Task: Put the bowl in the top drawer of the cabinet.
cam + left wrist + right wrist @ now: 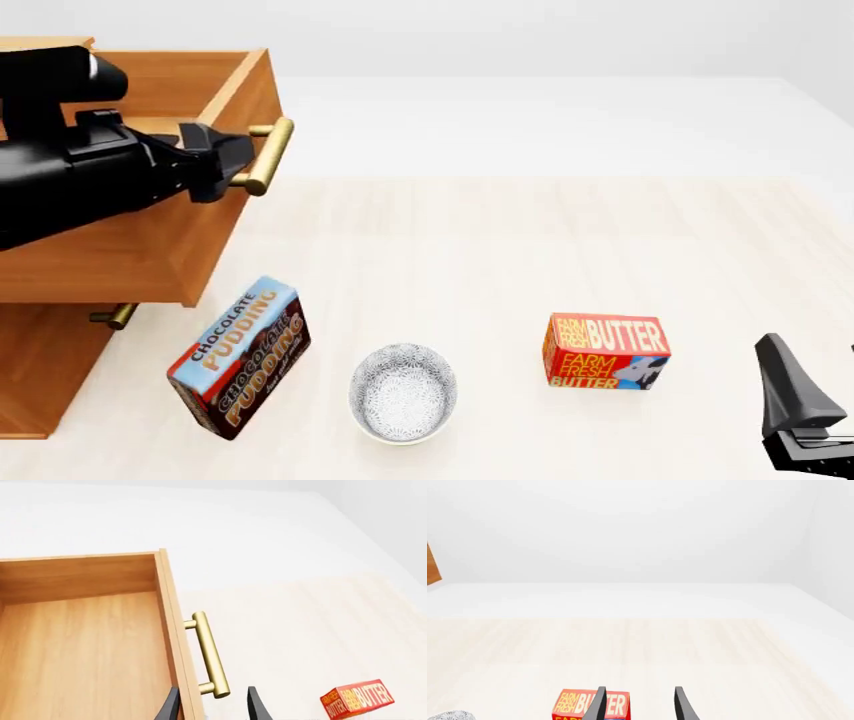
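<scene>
Left wrist view: the left pincer [212, 705] stands open, its fingers straddling the top drawer's [80, 645] front panel and brass handle [208, 655] without closing on either; the drawer interior shows bare wood, and a butter box [355, 700] lies beyond. Risk: raising the arm carelessly could snag the handle and shift the drawer. Front view: only here is the bowl [403, 392] seen whole, resting on the surface [534, 260] between the chocolate pudding box [240, 357] and the butter box, well apart from the cabinet [54, 360]. A grasp on its thin rim may slip, or knock either box. Right wrist view: the right pincer [639, 704] is open, holding nothing, aimed toward the butter box; only the bowl's edge shows.
</scene>
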Controlling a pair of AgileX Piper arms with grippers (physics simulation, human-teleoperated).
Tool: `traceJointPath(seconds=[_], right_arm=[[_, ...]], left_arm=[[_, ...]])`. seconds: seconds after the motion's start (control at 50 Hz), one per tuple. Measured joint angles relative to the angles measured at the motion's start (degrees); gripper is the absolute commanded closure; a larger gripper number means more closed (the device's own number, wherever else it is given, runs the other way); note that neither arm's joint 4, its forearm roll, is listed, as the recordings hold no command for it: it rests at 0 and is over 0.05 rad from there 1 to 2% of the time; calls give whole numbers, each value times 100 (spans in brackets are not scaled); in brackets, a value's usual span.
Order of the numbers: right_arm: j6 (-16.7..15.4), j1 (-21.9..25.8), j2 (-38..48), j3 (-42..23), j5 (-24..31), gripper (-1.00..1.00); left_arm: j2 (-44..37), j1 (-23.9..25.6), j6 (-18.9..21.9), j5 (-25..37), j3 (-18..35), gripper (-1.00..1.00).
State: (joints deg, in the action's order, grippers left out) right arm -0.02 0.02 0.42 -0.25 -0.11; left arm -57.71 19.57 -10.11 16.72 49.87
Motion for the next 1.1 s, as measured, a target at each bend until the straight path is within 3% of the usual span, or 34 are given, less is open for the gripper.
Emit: traceJointPath(seconds=[0.7,0.92,1.1], right_arm=[[0,0,0,0,0,-100],[0,0,0,0,0,-100],[0,0,0,0,0,-100]], left_arm=[[-3,162,-456,0,-5,-100],[163,199,-339,231,62,-100],[473,312,-15,419,286,-100]])
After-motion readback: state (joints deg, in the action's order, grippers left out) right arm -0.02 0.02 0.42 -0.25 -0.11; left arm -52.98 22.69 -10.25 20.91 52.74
